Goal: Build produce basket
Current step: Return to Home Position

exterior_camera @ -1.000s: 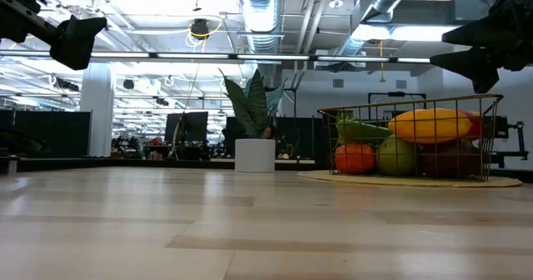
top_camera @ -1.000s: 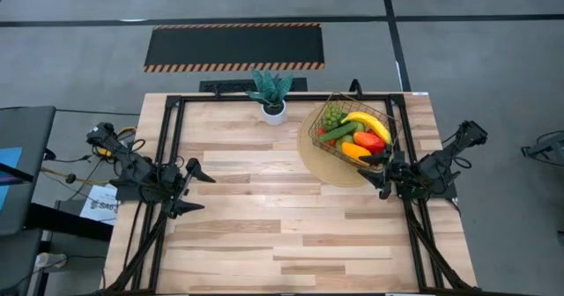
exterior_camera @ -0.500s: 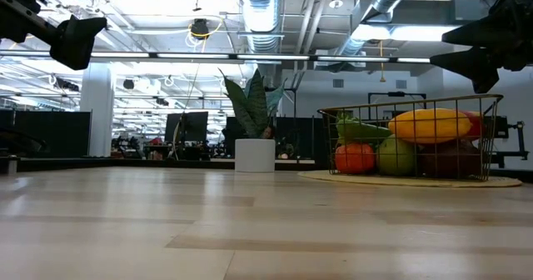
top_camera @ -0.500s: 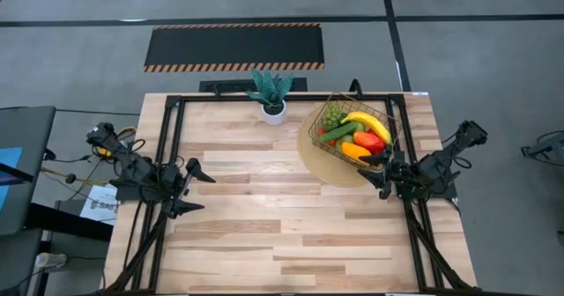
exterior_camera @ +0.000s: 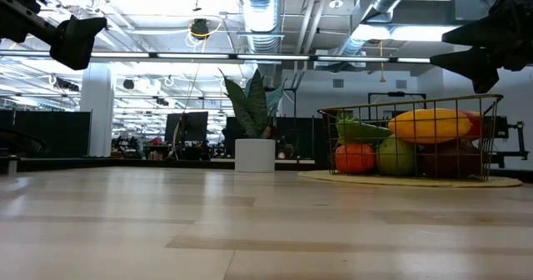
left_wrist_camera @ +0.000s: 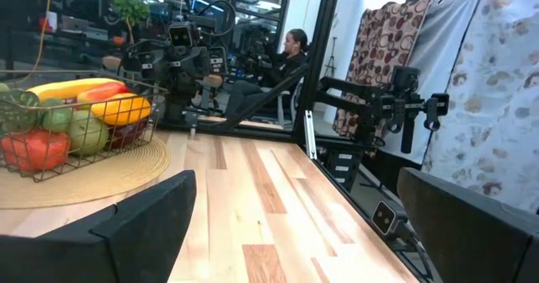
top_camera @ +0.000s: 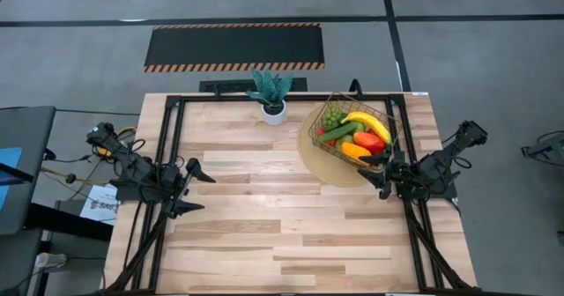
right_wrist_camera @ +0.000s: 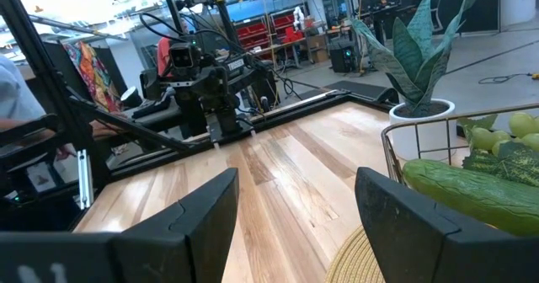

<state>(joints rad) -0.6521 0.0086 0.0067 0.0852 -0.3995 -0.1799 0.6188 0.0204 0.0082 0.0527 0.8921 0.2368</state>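
Observation:
The gold wire basket (top_camera: 381,117) stands on a round tan mat (top_camera: 310,151) at the table's far right. In it lies the produce: a yellow banana (top_camera: 367,122), a cucumber (top_camera: 338,131), grapes (top_camera: 331,115), red and orange peppers (top_camera: 365,143). The low view shows the basket (exterior_camera: 493,105) with a red tomato and a green pear (exterior_camera: 396,157) inside. My left gripper (top_camera: 191,188) hangs open and level over the table's left side, holding nothing. My right gripper (top_camera: 377,174) hangs open at the right, just near of the basket, with nothing between its fingers.
A spiky green plant in a white pot (top_camera: 272,94) stands at the table's far edge, left of the mat. Black frame rails (top_camera: 173,129) run along the table's left, right and far sides. Bare wood (top_camera: 282,217) fills the middle and near part.

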